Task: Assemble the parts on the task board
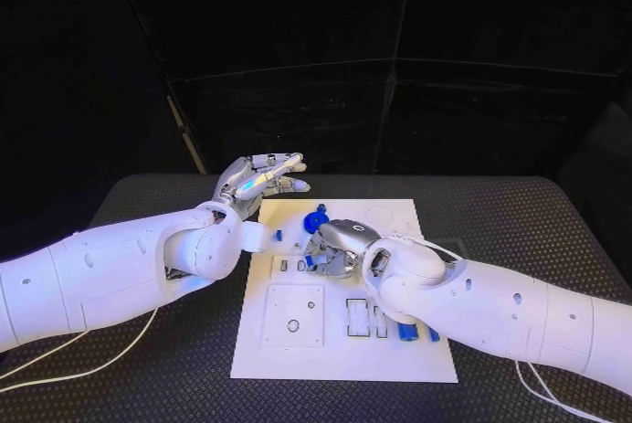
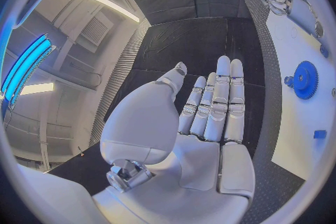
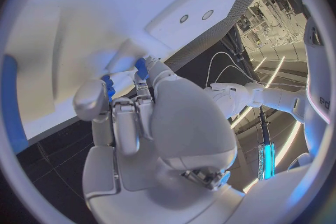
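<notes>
Fingers of the right hand (image 1: pixel 340 247) curl down onto the middle of the board (image 1: pixel 395 350), just left of centre frame in the head view; the right wrist view shows a small blue part (image 3: pixel 141 68) pinched at the fingertips (image 3: pixel 148 75), pressed close to the board's white face. Left hand (image 1: pixel 259 181) hangs above the board's upper left corner, flat, fingers (image 2: pixel 223 95) straight and side by side, holding nothing. Between the two hands a blue gear (image 1: pixel 315 222) stands on the board near its upper edge. More small blue parts (image 1: pixel 417 333) sit at the board's lower right, beside the right forearm. A raised white square plate (image 1: pixel 294 316) lies at the board's lower left. Under it all is the black surface (image 1: pixel 540 213).
</notes>
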Tool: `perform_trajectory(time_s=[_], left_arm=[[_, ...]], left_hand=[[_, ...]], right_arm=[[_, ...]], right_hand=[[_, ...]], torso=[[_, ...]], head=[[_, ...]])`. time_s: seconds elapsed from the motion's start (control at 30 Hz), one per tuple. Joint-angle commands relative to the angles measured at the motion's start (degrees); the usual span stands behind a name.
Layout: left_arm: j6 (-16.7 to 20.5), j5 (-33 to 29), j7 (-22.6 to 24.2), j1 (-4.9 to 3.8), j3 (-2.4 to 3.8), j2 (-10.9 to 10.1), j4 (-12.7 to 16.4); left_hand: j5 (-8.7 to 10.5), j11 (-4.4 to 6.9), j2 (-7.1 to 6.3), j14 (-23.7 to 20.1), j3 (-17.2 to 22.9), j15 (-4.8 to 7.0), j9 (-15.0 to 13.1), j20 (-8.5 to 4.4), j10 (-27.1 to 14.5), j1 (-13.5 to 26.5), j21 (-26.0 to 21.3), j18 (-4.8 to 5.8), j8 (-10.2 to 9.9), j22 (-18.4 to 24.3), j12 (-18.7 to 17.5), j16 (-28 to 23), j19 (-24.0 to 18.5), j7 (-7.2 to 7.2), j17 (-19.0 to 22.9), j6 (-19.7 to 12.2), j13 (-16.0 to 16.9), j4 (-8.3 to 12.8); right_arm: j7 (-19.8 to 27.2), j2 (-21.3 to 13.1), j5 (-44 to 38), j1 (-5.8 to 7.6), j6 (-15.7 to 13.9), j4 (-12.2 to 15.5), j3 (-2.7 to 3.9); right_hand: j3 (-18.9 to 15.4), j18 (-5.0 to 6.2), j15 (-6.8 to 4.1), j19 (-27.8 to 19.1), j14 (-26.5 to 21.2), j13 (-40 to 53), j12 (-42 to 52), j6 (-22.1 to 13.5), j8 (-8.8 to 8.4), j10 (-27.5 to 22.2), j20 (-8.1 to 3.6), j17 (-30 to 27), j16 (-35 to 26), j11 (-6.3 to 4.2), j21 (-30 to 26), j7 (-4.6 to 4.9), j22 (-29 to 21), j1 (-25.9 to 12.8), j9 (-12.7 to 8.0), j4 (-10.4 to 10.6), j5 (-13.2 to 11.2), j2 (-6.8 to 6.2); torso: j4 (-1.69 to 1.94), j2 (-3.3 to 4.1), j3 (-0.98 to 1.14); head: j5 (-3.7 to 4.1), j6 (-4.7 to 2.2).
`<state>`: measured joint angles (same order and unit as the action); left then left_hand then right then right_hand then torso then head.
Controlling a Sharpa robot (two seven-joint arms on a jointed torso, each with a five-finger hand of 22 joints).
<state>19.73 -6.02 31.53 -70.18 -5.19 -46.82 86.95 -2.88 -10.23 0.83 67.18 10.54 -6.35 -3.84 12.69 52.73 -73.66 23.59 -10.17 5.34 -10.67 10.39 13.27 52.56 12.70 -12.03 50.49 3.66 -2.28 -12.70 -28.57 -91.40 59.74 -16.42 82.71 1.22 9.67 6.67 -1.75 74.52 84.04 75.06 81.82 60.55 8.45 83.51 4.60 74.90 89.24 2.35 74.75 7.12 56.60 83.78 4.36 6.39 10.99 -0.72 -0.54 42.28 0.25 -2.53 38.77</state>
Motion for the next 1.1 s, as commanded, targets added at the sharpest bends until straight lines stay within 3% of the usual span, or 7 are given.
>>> perform_trajectory(time_s=[0.03, 1.1], left_arm=[[-0.6, 0.0, 0.2, -0.1, 0.05, 0.1, 0.0], [-0.5, 0.0, 0.2, -0.1, 0.05, 0.0, 0.0]], left_hand=[[-0.24, -0.07, 0.12, -0.2, -0.1, -0.16, 0.0, -0.02, 0.3, 0.3, 0.2, -0.25, -0.2, 0.1, -0.2, -0.3, -0.2, 0.96, -0.1, 0.4, 0.0, 0.2], [-0.23, -0.07, 0.07, -0.1, -0.1, -0.14, 0.0, -0.03, 0.3, 0.4, 0.2, -0.25, -0.2, 0.1, -0.3, -0.4, -0.2, 0.96, -0.1, 0.4, 0.0, 0.3]], right_arm=[[-0.4, 0.1, -0.8, 0.0, 0.6, -0.2, -0.01], [-1.3, 0.7, -1.1, -0.35, 3.3, -1.2, -0.04]], right_hand=[[0.2, -0.51, 0.05, -0.4, 5.6, 5.3, -0.1, 0.5, 0.11, -0.2, -0.16, 13.6, 0.2, 0.0, 0.0, 0.02, 0.0, -0.6, 0.1, 0.1, -0.3, 0.1], [0.1, -0.45, 0.19, -0.5, 5.5, 5.1, -0.3, 0.2, -0.29, -0.3, -0.03, 13.2, 0.1, 0.14, -0.2, 0.19, -0.4, -1.5, -0.1, 0.2, -0.6, -0.6]], torso=[[-0.01, 0.02, -0.03], [0.03, -0.03, -0.05]], head=[[-0.04, 0.13], [0.03, 0.69]])
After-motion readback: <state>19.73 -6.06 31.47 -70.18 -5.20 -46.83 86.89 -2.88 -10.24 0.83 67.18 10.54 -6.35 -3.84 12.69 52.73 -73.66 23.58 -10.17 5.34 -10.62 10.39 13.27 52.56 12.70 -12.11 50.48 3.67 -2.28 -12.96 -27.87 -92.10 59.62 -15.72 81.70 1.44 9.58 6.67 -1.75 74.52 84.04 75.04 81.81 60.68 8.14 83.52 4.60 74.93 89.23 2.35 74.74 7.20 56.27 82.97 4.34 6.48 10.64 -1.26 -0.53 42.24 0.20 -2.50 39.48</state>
